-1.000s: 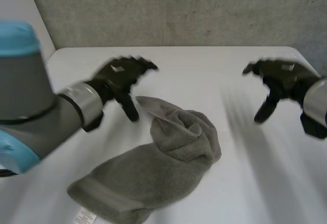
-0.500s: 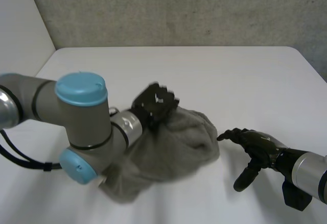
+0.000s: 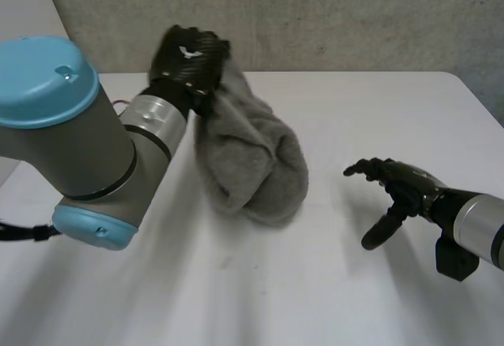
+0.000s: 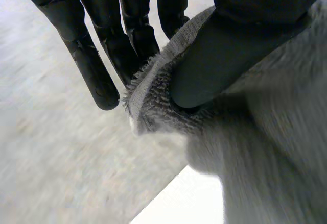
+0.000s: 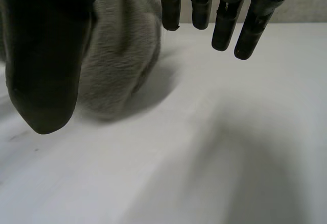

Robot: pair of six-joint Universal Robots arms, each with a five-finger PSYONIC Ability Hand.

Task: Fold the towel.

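Observation:
The grey towel (image 3: 256, 161) hangs bunched from my left hand (image 3: 189, 58), raised above the back left of the white table (image 3: 354, 125), its lower end sagging toward the tabletop. In the left wrist view the thumb (image 4: 225, 55) pinches a hemmed edge of the towel (image 4: 153, 101) against the fingers (image 4: 97, 66). My right hand (image 3: 402, 192) hovers low over the table to the right of the towel, fingers relaxed and spread. The right wrist view has the towel (image 5: 122, 45) beyond that hand's thumb (image 5: 46, 55) and fingers (image 5: 225, 25), apart from them.
A grey wall (image 3: 315, 15) runs behind the table's far edge. My left arm (image 3: 71, 141) with its light-blue caps reaches across the left side of the table.
My left hand shut on the towel and lifted it up and back toward the far left. My right hand dropped low beside the towel and stayed open.

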